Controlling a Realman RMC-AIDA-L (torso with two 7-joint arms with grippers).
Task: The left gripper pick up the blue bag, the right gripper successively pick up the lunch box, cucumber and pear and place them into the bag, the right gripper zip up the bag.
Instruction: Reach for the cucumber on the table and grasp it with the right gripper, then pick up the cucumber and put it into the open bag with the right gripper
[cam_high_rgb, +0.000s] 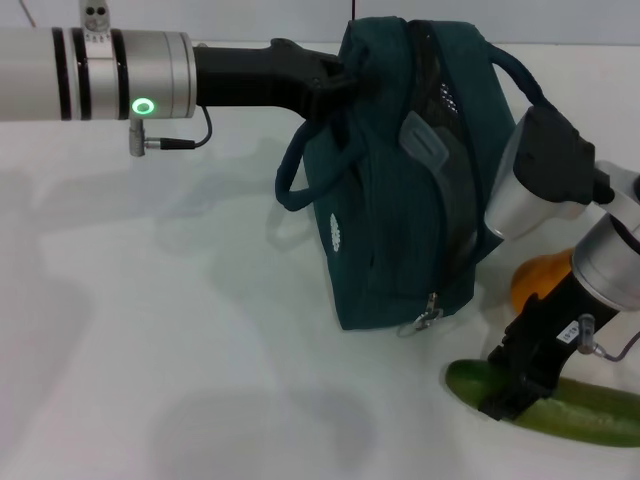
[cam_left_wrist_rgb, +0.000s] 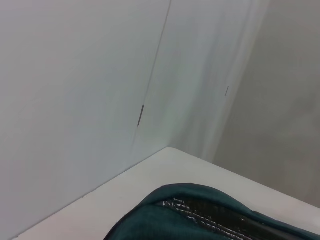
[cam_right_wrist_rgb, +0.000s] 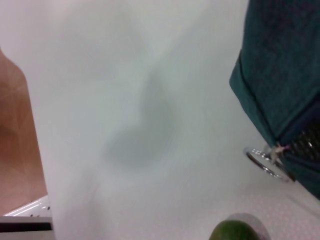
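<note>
Nearest me, the cucumber (cam_high_rgb: 560, 403) lies flat on the white table (cam_high_rgb: 150, 350), front-right. My right gripper (cam_high_rgb: 512, 388) is down on it near its left end, fingers either side of the cucumber, but I can't tell if it's fully closed or just straddling. The cucumber is not lifted as far as I can see. The right wrist view shows only the cucumber's tip and the bag's zip ring (cam_right_wrist_rgb: 264, 161) just beside it.

Just behind the right arm sits the pear (cam_high_rgb: 538, 278), on the table, half hidden, untouched.

Next back, the blue bag (cam_high_rgb: 400, 200) stands upright w/ its base on the table and the zip open along its top and side; foil lining shows in the left wrist view. I can't make out the lunch box anywhere; prob. inside the bag already, but the frames don't show it.

Farthest, my left gripper (cam_high_rgb: 335, 75) reaches in from the left and is clenched on the bag's top by the handle, holding it up.

Progress, my read: bag held, box likely in; cucumber being gripped now; pear and zip-up left.
</note>
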